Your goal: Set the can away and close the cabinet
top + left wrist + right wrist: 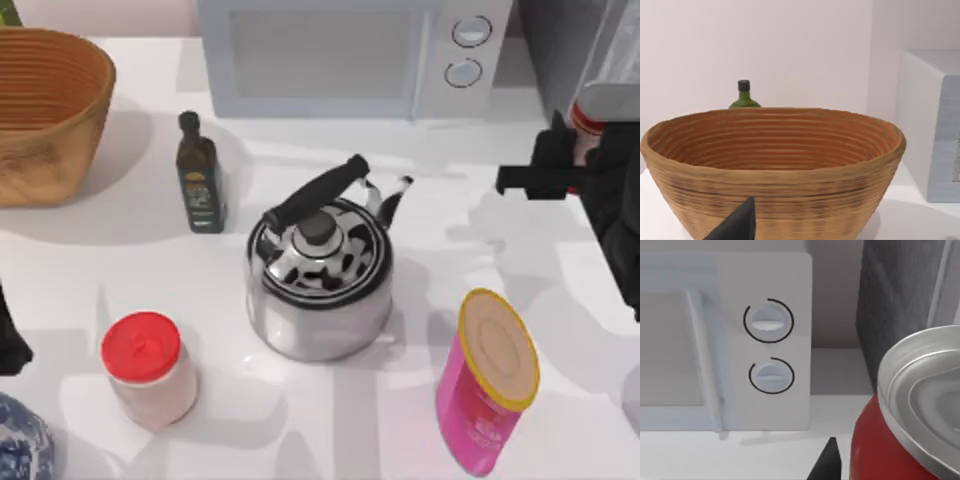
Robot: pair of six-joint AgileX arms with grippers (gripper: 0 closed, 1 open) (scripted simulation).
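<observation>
The can (585,118), red with a silver top, is lifted at the table's far right, and my right gripper (565,150) is shut on it. In the right wrist view the can (900,440) looms close beside one dark fingertip (829,464); the other finger is hidden behind it. The dark grey cabinet (570,40) stands at the back right, just beyond the can, and it appears again behind the can's rim as a dark cabinet wall (900,305). My left arm (10,340) is parked at the table's left edge.
A white microwave (350,55) sits at the back centre. A steel kettle (320,280) stands mid-table, with a dark bottle (200,175) and a woven basket (45,110) to its left. At the front are a red-lidded jar (148,370) and a pink canister (490,385).
</observation>
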